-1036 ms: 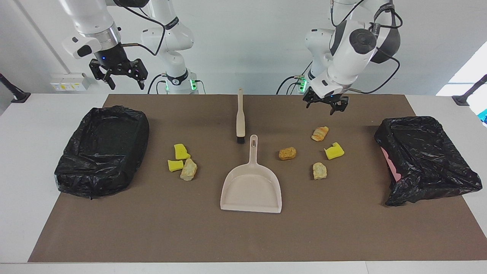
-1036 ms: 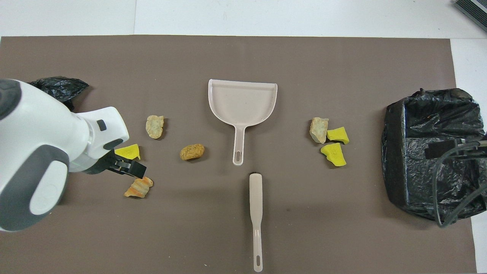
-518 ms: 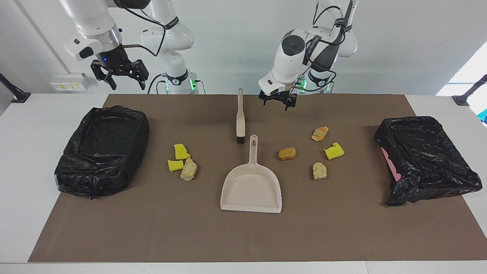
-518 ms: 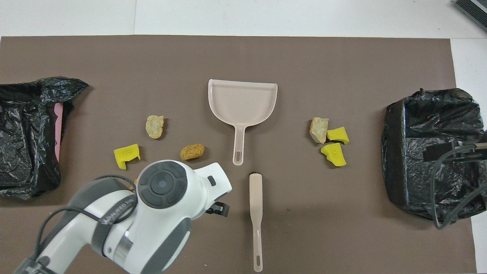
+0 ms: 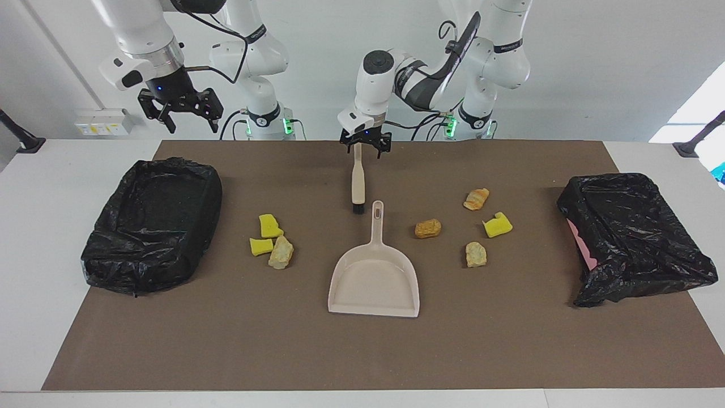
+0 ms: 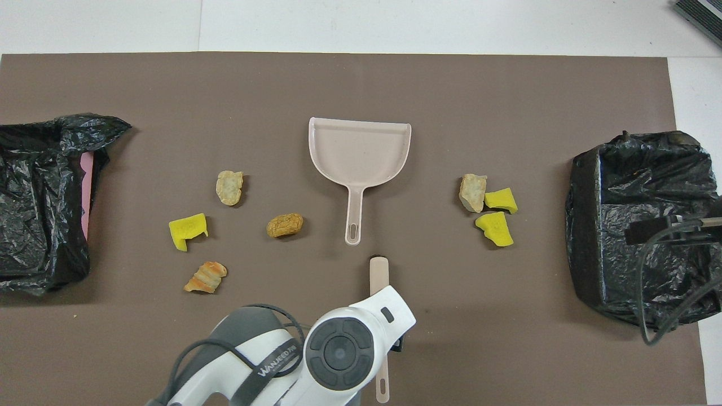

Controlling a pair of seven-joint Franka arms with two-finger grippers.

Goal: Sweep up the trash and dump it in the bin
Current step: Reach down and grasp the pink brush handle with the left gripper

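Reading across the facing view from my console: my right tool hangs high with its jaws spread, grasping nothing, over the bin at the right arm's end of the desk, waiting. That bin's black liner looks bare inside as far as I can see. Next come three scraps of trash, two yellow sponge pieces and a tan lump, touching one another on the brown mat. At the middle, my left tool is released and poised over the handle end of the brush, not yet clenched on it. The dustpan lies untouched, farther from the robots. Then four more scraps lie spread apart, and the second bin. I judge nothing swept or dumped: all seven pieces remain.
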